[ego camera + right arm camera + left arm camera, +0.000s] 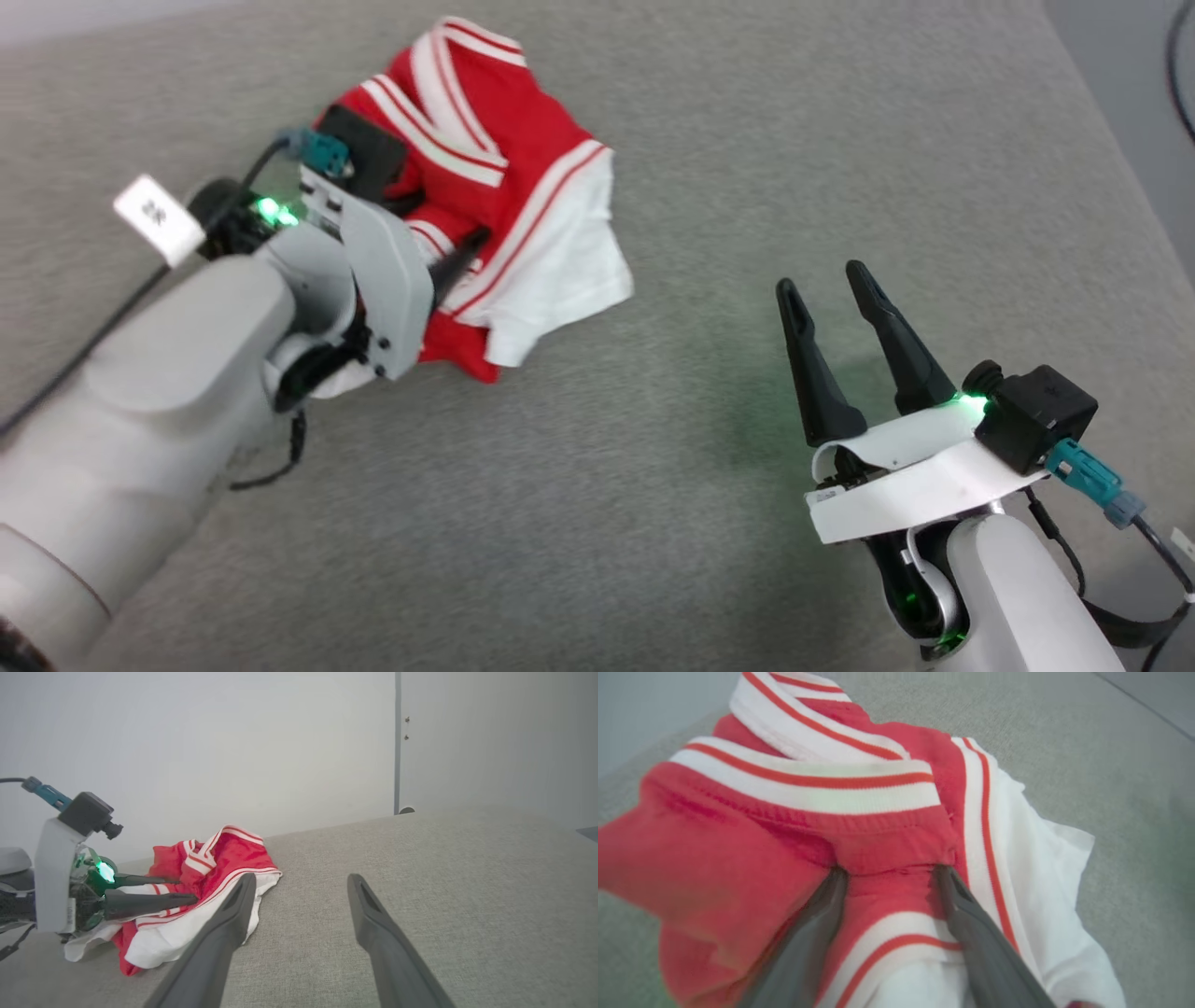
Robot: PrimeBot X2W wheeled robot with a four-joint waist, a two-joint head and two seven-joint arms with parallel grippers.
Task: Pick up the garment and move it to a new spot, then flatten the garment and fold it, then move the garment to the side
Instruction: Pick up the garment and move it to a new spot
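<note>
The garment [504,187], a red jersey with white sleeves and red-and-white striped trim, lies crumpled in a heap on the grey fabric surface [653,485] at the upper left. My left gripper [889,870] is pushed into the heap, its two dark fingers spread apart with a fold of red cloth [738,858] lying between them, so it is open. The right wrist view shows the garment [224,858] with the left gripper [182,890] resting on it, jaws parted. My right gripper [822,280] stands open to the right of the garment, well apart from it, with nothing between its fingers [373,914].
The grey surface's right edge [1083,65] runs down the far right, with a dark cable [1178,65] beyond it. A pale wall [233,742] stands behind the surface's far edge. A white tag [157,217] and cables hang off my left wrist.
</note>
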